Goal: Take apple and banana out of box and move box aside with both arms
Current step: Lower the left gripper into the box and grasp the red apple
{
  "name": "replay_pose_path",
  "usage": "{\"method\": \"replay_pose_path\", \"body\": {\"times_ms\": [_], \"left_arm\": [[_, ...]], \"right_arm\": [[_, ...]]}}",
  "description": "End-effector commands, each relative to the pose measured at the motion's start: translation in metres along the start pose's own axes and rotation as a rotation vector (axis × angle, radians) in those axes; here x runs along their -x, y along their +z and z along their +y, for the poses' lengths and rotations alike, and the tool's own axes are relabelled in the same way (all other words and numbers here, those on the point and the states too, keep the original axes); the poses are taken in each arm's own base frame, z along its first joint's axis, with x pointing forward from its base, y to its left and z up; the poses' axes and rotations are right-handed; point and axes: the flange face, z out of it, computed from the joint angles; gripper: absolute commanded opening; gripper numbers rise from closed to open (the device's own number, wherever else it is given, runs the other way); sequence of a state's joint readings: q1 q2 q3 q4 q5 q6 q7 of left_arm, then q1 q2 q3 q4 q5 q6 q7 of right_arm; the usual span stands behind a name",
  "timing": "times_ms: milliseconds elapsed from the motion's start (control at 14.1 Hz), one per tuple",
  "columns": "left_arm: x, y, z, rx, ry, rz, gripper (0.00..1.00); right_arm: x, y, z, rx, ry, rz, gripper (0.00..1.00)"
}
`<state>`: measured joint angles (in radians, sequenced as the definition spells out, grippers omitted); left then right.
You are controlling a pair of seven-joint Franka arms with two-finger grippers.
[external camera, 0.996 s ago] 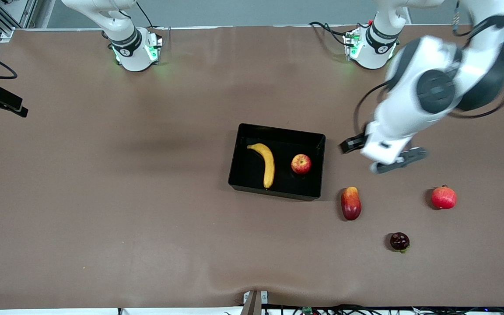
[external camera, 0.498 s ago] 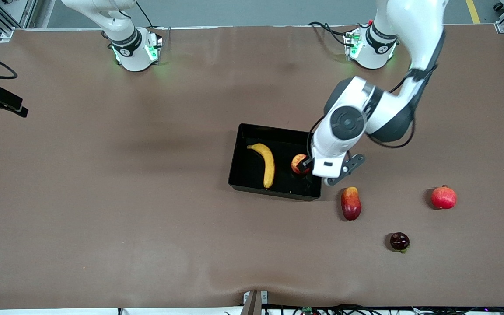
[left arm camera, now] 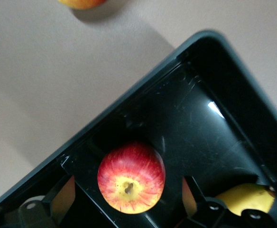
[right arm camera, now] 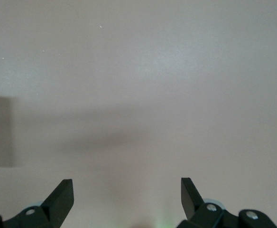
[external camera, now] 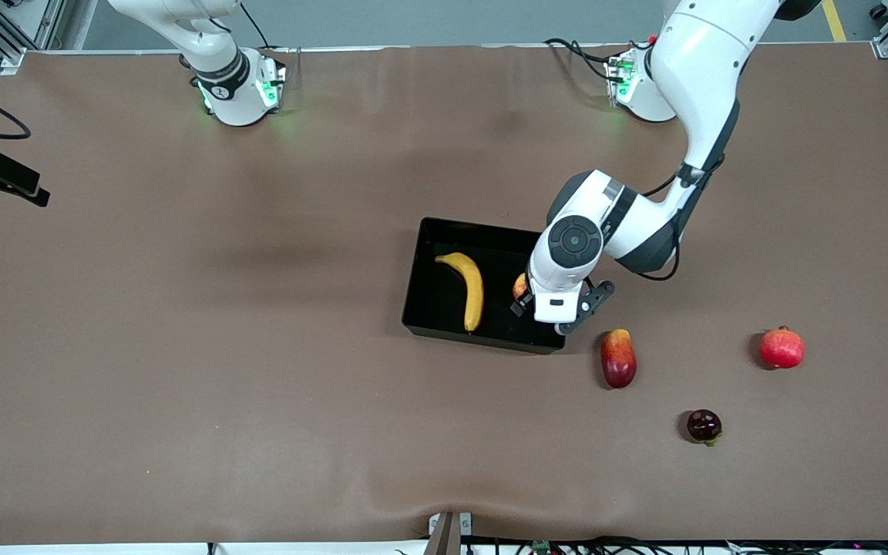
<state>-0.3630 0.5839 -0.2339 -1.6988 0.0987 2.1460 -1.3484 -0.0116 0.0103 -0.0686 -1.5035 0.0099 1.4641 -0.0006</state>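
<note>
The black tray (external camera: pixel 435 310) lies mid-table. In it are the yellow banana (external camera: pixel 472 290) and the red-yellow apple (external camera: pixel 519 286), which the left hand mostly covers. My left gripper (external camera: pixel 530 302) is low over the apple, at the tray's end toward the left arm. In the left wrist view the apple (left arm camera: pixel 131 177) sits between my left gripper's (left arm camera: pixel 128 191) open fingers, with a gap on each side. The tray wall (left arm camera: pixel 129 108) and the banana's tip (left arm camera: pixel 245 199) show there too. My right gripper (right arm camera: pixel 126 189) is open and empty over bare table, and shows at the left edge of the front view.
An oblong red-yellow mango (external camera: pixel 618 358) lies just off the tray's corner, nearer the front camera. A pomegranate (external camera: pixel 782 348) and a small dark fruit (external camera: pixel 704 425) lie toward the left arm's end. My black right gripper hangs at the right arm's end.
My left arm has swung in from the left arm's end of the table to the tray, and its open gripper has come down around the apple. The fruits and the tray have not moved.
</note>
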Motion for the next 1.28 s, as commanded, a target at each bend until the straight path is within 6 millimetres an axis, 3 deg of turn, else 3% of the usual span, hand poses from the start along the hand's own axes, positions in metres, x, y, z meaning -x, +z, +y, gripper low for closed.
{"method": "replay_pose_path", "body": {"times_ms": [0,498,711,782,924,1209], "left_arm": [[0.010,0.018,0.000,0.006,-0.009,0.021,1.00],[0.008,0.049,0.003,0.001,-0.012,0.004,0.98],[0.002,0.035,0.004,0.018,-0.020,0.010,0.16],[0.005,0.025,0.006,0.032,-0.014,0.017,0.00],[0.009,-0.007,0.004,0.043,-0.001,0.036,0.00],[0.003,-0.112,-0.013,0.060,0.083,0.085,0.00]], "right_arm": [[0.000,-0.003,0.000,-0.002,0.000,-0.004,1.00],[0.000,-0.003,0.000,-0.002,0.000,-0.004,1.00],[0.000,-0.003,0.001,-0.002,0.001,-0.004,1.00],[0.000,-0.003,0.000,-0.002,0.000,-0.004,1.00],[0.000,-0.003,0.001,-0.002,0.001,-0.002,1.00],[0.000,-0.003,0.000,-0.002,0.000,-0.002,1.00]]}}
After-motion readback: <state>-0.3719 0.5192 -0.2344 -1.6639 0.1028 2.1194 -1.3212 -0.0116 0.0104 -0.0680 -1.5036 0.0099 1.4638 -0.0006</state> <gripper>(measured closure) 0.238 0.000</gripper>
